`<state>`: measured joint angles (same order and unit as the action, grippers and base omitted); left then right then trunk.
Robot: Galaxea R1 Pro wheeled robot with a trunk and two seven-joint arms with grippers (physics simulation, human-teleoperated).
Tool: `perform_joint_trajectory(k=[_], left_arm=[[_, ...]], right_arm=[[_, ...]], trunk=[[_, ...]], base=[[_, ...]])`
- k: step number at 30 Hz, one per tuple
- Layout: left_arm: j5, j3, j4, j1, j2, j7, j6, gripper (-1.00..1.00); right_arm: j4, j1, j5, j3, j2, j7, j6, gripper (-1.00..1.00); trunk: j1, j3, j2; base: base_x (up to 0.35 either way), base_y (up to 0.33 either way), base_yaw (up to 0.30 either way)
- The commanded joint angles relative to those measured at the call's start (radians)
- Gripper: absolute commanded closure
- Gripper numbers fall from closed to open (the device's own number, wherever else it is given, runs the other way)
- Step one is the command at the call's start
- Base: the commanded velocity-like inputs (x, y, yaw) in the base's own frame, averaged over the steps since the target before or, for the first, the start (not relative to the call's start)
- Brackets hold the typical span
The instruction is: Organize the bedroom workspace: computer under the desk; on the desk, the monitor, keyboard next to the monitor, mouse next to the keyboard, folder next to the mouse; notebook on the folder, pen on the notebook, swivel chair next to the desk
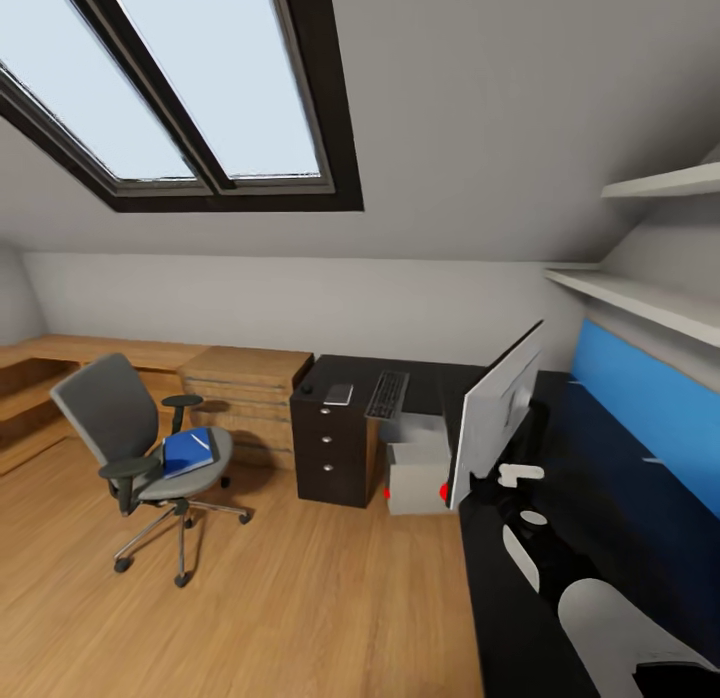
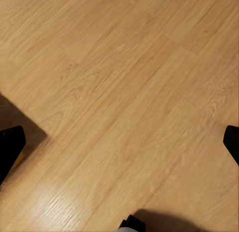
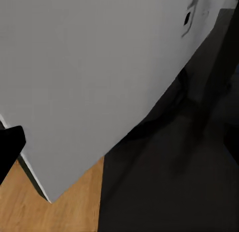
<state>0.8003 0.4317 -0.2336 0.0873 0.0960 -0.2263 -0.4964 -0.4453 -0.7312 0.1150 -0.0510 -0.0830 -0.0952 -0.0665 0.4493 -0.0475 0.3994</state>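
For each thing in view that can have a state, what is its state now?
Folder: closed, lying on the chair seat.
Chair: upright, standing away from the desk.
Monitor: upright on the desk, seen from behind.
Keyboard: flat on the desk.
Computer: on the floor under the desk.
Drawers: all shut.
Left gripper: open, over bare floor.

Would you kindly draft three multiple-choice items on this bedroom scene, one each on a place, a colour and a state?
1. Where does the folder lie?
A. on the chair seat
B. on the floor
C. on the desk

2. What colour is the folder?
A. red
B. blue
C. green

3. How is the keyboard placed?
A. leaning against the wall
B. hanging off the desk edge
C. flat on the desk, beside the monitor

Answers: 1 A, the head view shows it resting on the grey seat. 2 B, its cover is plainly blue. 3 C, it lies flat on the dark top.
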Motion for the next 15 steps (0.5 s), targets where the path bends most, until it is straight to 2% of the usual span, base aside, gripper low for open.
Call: perform_joint_trajectory(k=[1,5,9,15], left_arm=[[0.002,0.009,-0.001,0.0,0.001,-0.008,-0.002,-1.0],[0.002,0.009,-0.001,0.0,0.001,-0.008,-0.002,-1.0],[0.002,0.009,-0.001,0.0,0.001,-0.008,-0.002,-1.0],[0.002,0.009,-0.001,0.0,0.001,-0.008,-0.002,-1.0]], right_arm=[[0.0,0.0,0.01,-0.005,0.0,-0.004,-0.004,-1.0],[-0.001,0.0,0.01,-0.004,0.0,-0.004,-0.004,-1.0],[-0.001,0.0,0.009,-0.003,0.0,-0.005,-0.004,-1.0],[-0.002,0.0,0.009,-0.003,0.0,-0.005,-0.004,-1.0]], trunk=[[0.001,0.0,0.001],[0.001,0.0,0.001],[0.001,0.0,0.001],[0.001,0.0,0.001]], base=[[0.21,0.181,0.0],[0.238,0.096,0.0],[0.082,0.024,0.016],[0.043,0.003,0.181]])
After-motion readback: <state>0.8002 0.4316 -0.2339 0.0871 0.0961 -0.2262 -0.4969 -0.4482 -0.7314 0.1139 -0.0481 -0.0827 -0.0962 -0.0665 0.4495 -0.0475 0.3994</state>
